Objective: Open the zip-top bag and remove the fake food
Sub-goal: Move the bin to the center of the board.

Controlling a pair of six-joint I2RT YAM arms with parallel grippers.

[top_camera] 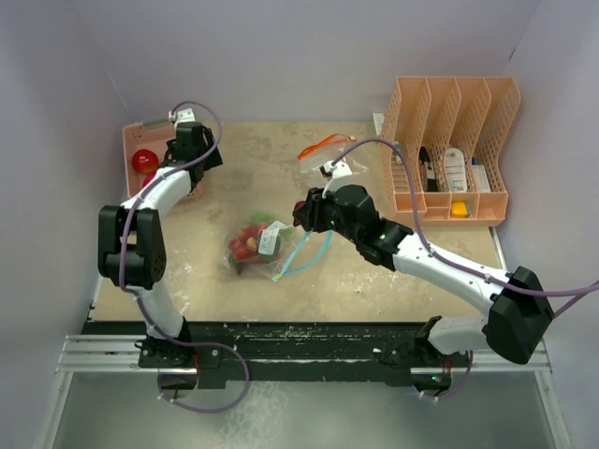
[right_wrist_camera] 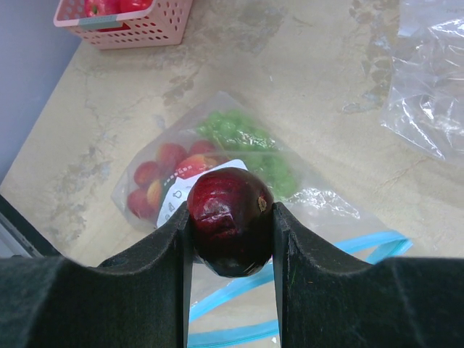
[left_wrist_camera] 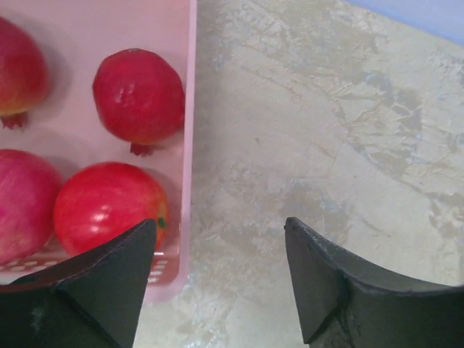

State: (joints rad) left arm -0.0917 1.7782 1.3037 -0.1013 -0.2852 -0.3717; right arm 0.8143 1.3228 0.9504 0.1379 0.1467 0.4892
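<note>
The zip-top bag point(top_camera: 255, 251) lies at the middle of the tabletop point(top_camera: 234, 187), fake food point(right_wrist_camera: 156, 181) inside. Above its right side, the right end effector point(right_wrist_camera: 230, 225) grips a round fruit point(right_wrist_camera: 230, 214). A basket point(top_camera: 132, 154) of fruits point(top_camera: 144, 160) sits in the far-left corner, the left end effector point(left_wrist_camera: 221, 226) over its inner rim. A rack point(top_camera: 454, 150) fills the far-right corner.

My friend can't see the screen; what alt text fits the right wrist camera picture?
The right gripper is shut on a dark red toy fruit, above a clear zip-top bag holding red and green toy fruit on a beige table. A pink basket of red fruit sits top left; another plastic bag lies top right.
</note>
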